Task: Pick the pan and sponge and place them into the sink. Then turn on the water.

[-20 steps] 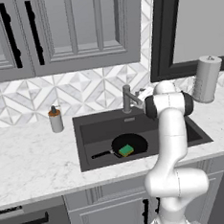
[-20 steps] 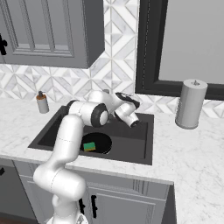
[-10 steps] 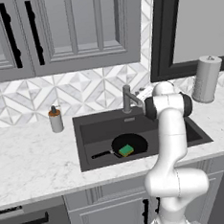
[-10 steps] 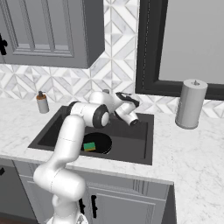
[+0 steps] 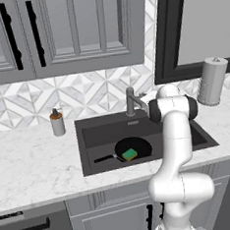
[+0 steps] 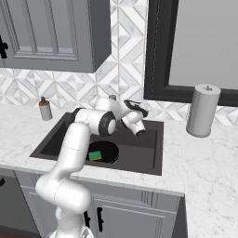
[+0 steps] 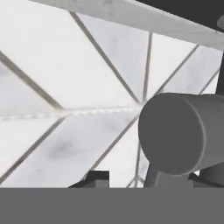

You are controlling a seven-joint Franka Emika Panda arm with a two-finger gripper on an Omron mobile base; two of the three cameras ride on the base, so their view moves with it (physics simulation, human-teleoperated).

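Note:
The black pan (image 5: 140, 144) (image 6: 107, 149) lies in the dark sink (image 5: 103, 132) (image 6: 139, 153), with the green sponge (image 5: 130, 154) (image 6: 95, 155) resting on it. My gripper (image 6: 139, 108) (image 7: 151, 178) is up at the back of the basin beside the grey faucet (image 5: 130, 102), pointing at the tiled wall. In the hand view a thick grey faucet cylinder (image 7: 181, 133) sits very close on the right, above the fingertips (image 7: 98, 177). The tips still stand apart, and I cannot tell whether they touch the faucet. The water is out of view.
A soap bottle (image 5: 57, 123) (image 6: 45, 109) stands on the counter left of the sink. A paper towel roll (image 5: 212, 81) (image 6: 202, 110) stands to the right. Wall cabinets hang above, and a dark-framed window is behind the sink.
The fingers have drawn closer together. The hand has shifted only slightly near the faucet. Pan and sponge have not moved.

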